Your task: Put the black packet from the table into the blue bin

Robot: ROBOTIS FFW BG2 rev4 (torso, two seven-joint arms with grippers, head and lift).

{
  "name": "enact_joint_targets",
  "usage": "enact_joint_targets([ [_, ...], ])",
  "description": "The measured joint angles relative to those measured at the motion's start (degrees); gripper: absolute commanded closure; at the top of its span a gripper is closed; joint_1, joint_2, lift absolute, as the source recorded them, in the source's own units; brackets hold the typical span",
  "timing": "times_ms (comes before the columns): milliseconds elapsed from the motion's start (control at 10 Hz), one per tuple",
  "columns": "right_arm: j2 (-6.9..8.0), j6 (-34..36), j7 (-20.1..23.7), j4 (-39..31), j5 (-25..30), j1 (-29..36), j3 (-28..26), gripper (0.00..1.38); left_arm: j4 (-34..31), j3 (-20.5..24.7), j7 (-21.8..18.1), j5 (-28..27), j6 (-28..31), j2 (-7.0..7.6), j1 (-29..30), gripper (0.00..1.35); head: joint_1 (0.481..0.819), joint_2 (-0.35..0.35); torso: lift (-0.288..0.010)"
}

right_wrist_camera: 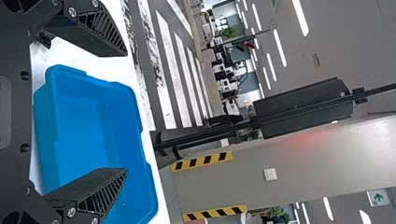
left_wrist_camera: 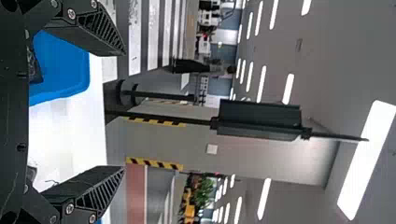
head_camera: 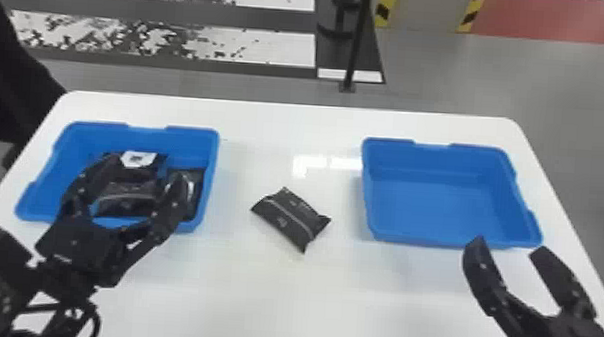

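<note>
Between the left hand [head_camera: 146, 168] and right hand [head_camera: 509, 245], spotting that pillow-shaped black packet [head_camera: 290, 217] on the smooth white tabletop [head_camera: 258, 298]. Seeing both hands spread wide now: beneath the left, black packets [head_camera: 126, 195] in a blue rectangular bin [head_camera: 79, 142]; ahead of the right, another blue bin [head_camera: 429, 203].

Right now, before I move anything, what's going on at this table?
Neither gripper is holding anything. The open left gripper is over the left blue bin, where some black packets lie. The right gripper, also open, is by the near edge of the right blue bin. Another packet lies on the table between the bins, not yet put away.
</note>
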Motion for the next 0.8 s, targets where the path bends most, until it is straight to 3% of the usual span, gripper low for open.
enact_joint_targets([
  [400, 0.0, 0.0, 0.0, 0.3, 0.2, -0.4, 0.3, 0.14, 6.9, -6.1, -6.3, -9.4, 10.0, 0.04, -11.0, 0.17, 0.695, -0.157, -0.11],
  [800, 0.0, 0.0, 0.1, 0.7, 0.5, -1.0, 0.5, 0.13, 12.8, -15.9, -10.9, -18.3, 21.0, 0.02, -21.1, 0.17, 0.695, -0.275, -0.11],
])
